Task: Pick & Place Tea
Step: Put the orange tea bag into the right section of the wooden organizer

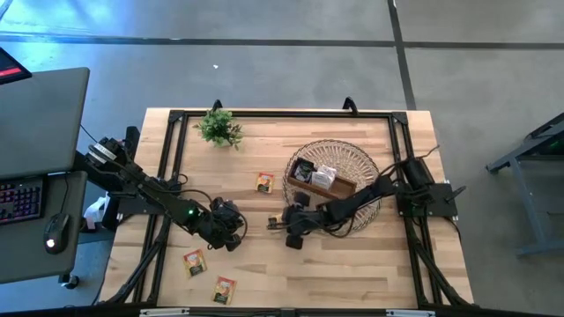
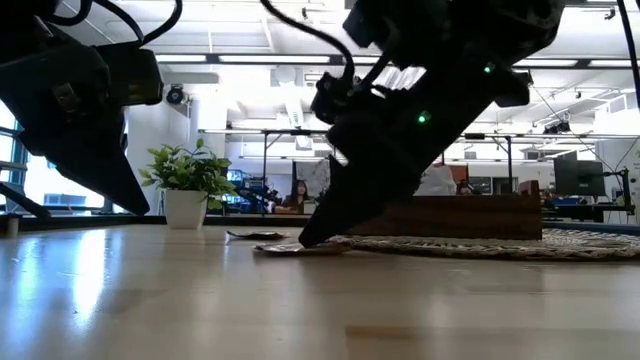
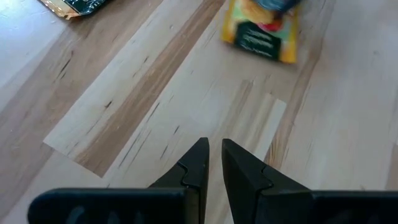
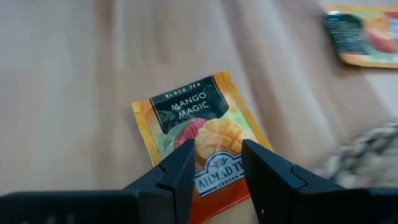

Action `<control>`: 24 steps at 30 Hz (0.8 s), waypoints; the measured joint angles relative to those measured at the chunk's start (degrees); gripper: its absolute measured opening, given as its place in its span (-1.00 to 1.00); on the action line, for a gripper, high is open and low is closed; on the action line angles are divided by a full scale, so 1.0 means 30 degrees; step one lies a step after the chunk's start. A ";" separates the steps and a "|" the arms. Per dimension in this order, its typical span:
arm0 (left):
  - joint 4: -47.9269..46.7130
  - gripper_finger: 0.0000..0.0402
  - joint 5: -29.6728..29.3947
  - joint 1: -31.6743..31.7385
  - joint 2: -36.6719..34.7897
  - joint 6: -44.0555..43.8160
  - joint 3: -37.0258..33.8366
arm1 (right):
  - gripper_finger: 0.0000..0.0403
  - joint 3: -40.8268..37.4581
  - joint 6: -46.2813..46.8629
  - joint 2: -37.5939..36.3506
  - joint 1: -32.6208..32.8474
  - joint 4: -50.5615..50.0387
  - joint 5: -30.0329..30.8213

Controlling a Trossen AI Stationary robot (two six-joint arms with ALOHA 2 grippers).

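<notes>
Orange-and-black is what your right gripper (image 4: 214, 155) is hovering over: a mango tea packet (image 4: 199, 134) lying flat on the wooden table (image 1: 352, 264), just beside the rim of the wicker basket (image 1: 352, 158). Its fingers are standing apart with the packet's lower edge showing between the tips, so they're straddling it and not clamping anything. From table height, that gripper (image 2: 315, 235) is pointing steeply down with its tip right at the packet (image 2: 300, 248); I can't tell whether it's actually touching.

Your left gripper (image 3: 214, 149) is sitting near the middle-left of the table with its fingers almost together, just a thin gap, and nothing between them. It's looking at bare wood, with a yellow packet (image 3: 261, 28) a bit ahead of it and a second packet's corner (image 3: 74, 6) at the frame edge.

Other tea you're dealing with, seen from above:
- one loose packet (image 1: 264, 181) between the plant (image 1: 219, 128) and the basket
- two more (image 1: 195, 261) (image 1: 224, 289) near the front-left edge
- a few packets (image 1: 317, 174) already sitting in the wooden tray (image 1: 339, 187) inside the basket
</notes>
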 joint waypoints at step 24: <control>0.3205 -0.78 -0.1769 0.0004 0.0458 -0.0637 0.0000 | -0.48 0.0033 -0.1285 0.0502 0.1114 -0.0329 0.2733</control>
